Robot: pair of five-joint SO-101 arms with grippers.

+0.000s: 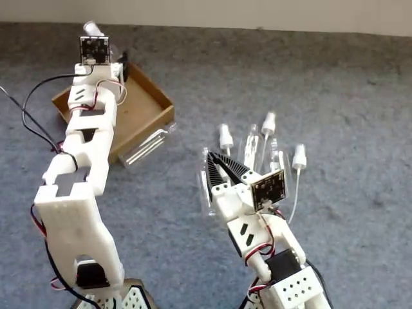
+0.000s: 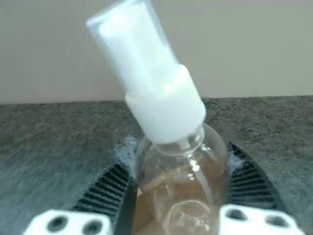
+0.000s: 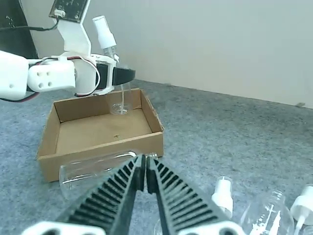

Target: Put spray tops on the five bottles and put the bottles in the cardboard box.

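Surface: you have grey nubby carpet (image 1: 347,84) across the table.
Room: plain pale wall (image 3: 220,44) behind.
Left gripper (image 2: 178,171): pinches a capped spray bottle (image 2: 166,112) over the cardboard box (image 3: 105,128).
Right gripper (image 3: 145,164): fingers pressed together, empty, near loose spray tops (image 1: 226,136).
Clear bottle (image 1: 145,148): lying just beside the box's outer wall.

- Cardboard box (image 1: 138,106): one.
- Capped bottle (image 2: 181,196) over the box: one.
- Uncapped bottle (image 1: 145,147) lying beside the box: one.
- Loose spray tops (image 1: 225,136) right of the box: three.
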